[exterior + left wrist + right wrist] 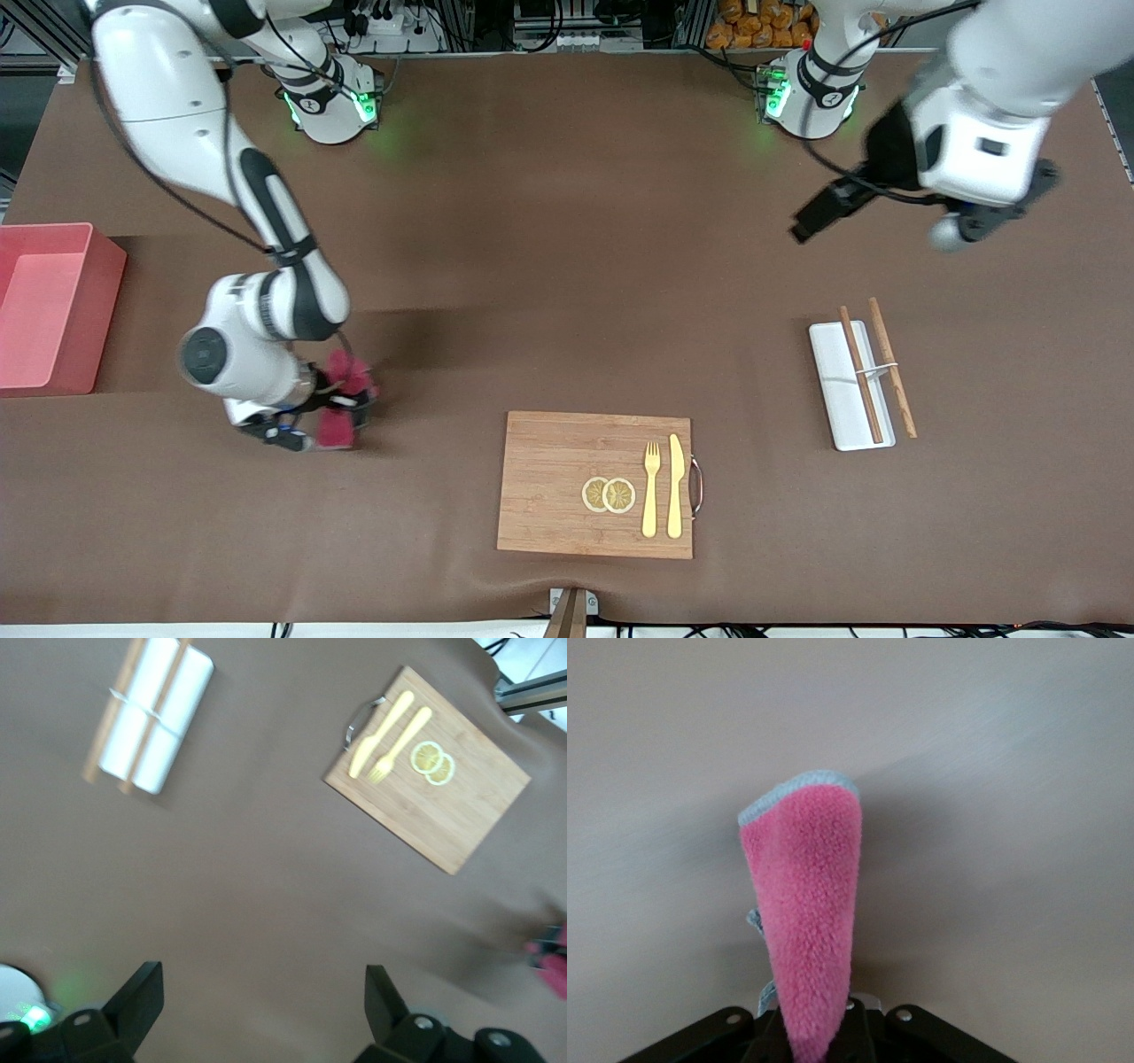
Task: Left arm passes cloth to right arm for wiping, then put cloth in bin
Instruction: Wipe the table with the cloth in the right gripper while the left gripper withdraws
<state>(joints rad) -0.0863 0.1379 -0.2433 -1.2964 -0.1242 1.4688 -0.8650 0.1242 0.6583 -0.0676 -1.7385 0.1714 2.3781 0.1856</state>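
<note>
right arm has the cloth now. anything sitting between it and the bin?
Nothing visible. The right gripper is shut on the cloth, low over bare table toward the right arm's end. Between it and the bin only the brown table cover shows. The wooden board lies toward the left arm's end from the cloth. The left gripper is moving away open, raised.

The brown table (567, 266) carries bin (53, 306), wooden board (567, 470), white tray (842, 390).

Table (567, 221) covered in brown cloth, creased along the camera-side edge. Cables (549, 27) and aluminium framing run along the base-side edge. Even overhead lighting, soft shadows.
</note>
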